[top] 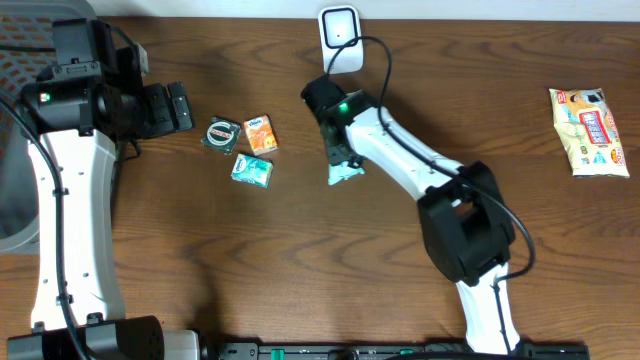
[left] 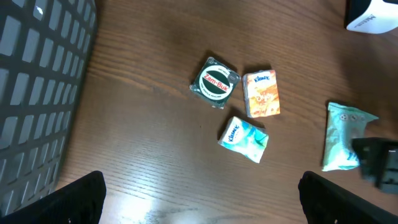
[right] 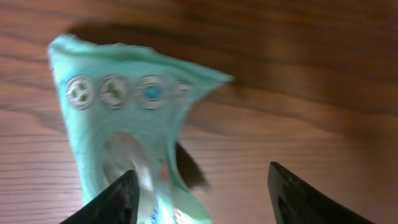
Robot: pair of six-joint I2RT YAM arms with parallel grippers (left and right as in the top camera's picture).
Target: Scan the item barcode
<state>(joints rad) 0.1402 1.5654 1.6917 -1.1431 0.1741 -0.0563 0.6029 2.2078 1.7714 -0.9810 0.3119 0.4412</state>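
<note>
We see the right gripper (right: 202, 180) with its jaws standing apart over a crumpled teal packet (right: 118, 118). The packet lies flat on the table (right: 323, 81) below the two fingers (right: 112, 202). It lies beneath the finger on the left of the wrist view and is clear of the other, so nothing is clamped. From overhead the packet sits near the table's middle, below the white barcode scanner (top: 340, 38) at the far edge and apart from it (where its barcode faces we cannot tell). The left gripper (left: 202, 186) hangs spread wide and empty above bare wood. Ahead of it lie three small items close together: a square Zam-Buk pack (left: 214, 82), an orange Kleenex pack (left: 261, 93) just beside it, and a pale teal Kleenex pack (left: 244, 139) just below both. A grey lattice basket (left: 37, 81) fills the left side of that view, and we cannot tell what it holds. A yellow snack bag (top: 588, 130) lies alone at the table's right end
</note>
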